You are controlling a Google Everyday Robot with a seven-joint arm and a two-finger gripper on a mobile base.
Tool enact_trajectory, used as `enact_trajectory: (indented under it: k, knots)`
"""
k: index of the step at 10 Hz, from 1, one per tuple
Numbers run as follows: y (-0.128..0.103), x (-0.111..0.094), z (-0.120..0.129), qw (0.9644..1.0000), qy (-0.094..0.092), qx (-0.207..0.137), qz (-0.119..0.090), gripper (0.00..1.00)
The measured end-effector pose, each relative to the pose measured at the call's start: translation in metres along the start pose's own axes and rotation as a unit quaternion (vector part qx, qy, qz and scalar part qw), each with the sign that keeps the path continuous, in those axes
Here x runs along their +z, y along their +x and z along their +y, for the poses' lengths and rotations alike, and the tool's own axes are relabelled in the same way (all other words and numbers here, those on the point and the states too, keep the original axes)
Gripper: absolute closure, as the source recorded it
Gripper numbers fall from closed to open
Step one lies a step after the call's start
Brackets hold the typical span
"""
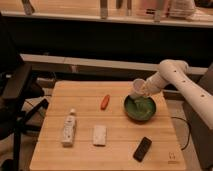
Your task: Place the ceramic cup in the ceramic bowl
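The white ceramic cup (137, 86) hangs tilted just above the far left rim of the dark green ceramic bowl (140, 108), which sits on the right half of the wooden table (85, 155). My gripper (145, 90) comes in from the right on the white arm (182, 82) and is shut on the cup, a little above the bowl's back edge. The cup's base is partly covered by the gripper. The bowl's lighter green inside shows, with nothing in it that I can make out.
On the table lie an orange carrot-like piece (105, 102), a white bottle with a label (69, 128), a white rectangular block (99, 135) and a black device (143, 148). A dark chair (15, 100) stands at the left edge.
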Motion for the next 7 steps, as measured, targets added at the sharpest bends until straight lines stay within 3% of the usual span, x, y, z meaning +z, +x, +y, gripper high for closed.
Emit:
enact_trajectory:
  k: [7]
  knots:
    - [0.0108,0.0009,0.0057,1.0000,0.002,0.003,0.001,0.96]
